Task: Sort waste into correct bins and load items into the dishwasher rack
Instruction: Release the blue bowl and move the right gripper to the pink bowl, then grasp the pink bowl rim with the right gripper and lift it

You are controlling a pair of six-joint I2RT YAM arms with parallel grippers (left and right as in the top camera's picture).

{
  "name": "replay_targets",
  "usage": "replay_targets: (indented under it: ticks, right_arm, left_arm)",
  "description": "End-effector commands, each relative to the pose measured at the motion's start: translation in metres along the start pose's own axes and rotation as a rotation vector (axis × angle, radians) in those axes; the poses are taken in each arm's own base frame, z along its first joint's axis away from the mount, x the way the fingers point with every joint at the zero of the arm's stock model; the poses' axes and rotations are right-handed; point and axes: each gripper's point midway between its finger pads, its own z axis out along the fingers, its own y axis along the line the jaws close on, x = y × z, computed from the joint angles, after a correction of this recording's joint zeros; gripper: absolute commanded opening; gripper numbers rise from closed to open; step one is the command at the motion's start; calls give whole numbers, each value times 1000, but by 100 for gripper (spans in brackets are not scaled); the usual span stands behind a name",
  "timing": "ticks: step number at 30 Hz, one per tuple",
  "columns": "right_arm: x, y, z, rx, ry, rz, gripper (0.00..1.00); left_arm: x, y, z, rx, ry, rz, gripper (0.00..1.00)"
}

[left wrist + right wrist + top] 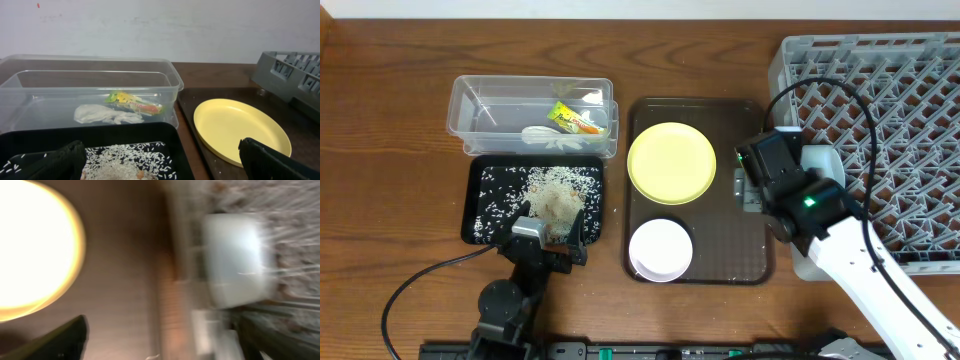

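The left gripper (160,169) is held low over the black tray (480,205), jaws spread wide and empty, with rice crumbs (125,156) between them. Ahead, the snack wrapper (132,100) and white scrap (102,114) lie in the clear tub (170,75). The right gripper (160,339), blurred, is seen opened and empty above the brown serving tray (750,262), the yellow-green plate (30,245) to its left and the light blue bowl (235,260) ahead-right at the dishwasher rack (900,90). The white bowl (660,250) is shown only from overhead.

The tub (150,80) is clear, glossy plastic; the plate (235,127) smooth with a soft sheen; the rack (880,90) matt grey plastic; the table (380,150) wood-grained.
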Motion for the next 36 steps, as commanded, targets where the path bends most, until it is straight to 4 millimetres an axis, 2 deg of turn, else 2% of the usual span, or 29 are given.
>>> replay_targets:
  ticks: [1,4,9,12,16,19,20,21,22,24,27,30,33,35,36]
  right_arm:
    - [24,71,-20,-411,139,-75,78]
    - [45,92,-22,-517,225,-122,78]
    - [87,115,-11,-529,357,-216,66]
    - [106,133,-2,-526,397,-283,65]
    - [120,133,24,-402,421,-301,60]
    - [130,132,41,-347,459,-297,53]
    - [133,132,45,-339,470,-298,46]
    - [136,132,49,-331,484,-300,29]
    - [139,131,50,-326,499,-296,17]
    - [140,131,50,-324,504,-298,2]
    - [130,131,44,-336,467,-290,1]
    - [106,121,35,-305,371,-270,1]
    - [60,88,21,-193,197,-220,1]
    - [24,56,9,-81,52,-161,1]
    - [-1,29,-2,6,-55,-106,1]
  left_arm:
    - [15,6,1,-23,48,9,99]
    - [15,6,1,-23,48,9,99]
    - [15,5,1,-23,48,9,99]
    - [15,6,1,-23,48,9,99]
    - [15,6,1,-23,48,9,99]
    - [15,6,1,-23,48,9,99]
    - [15,5,1,-23,48,9,99]
    - [15,6,1,-23,48,9,99]
    - [15,6,1,-23,48,9,99]
    - [15,6,1,-23,48,9,100]
    - [15,6,1,-23,48,9,99]
    - [15,6,1,-23,48,9,99]
    - [15,6,1,-23,48,9,99]
    - [15,6,1,-23,48,9,99]
    - [15,5,1,-23,48,9,99]
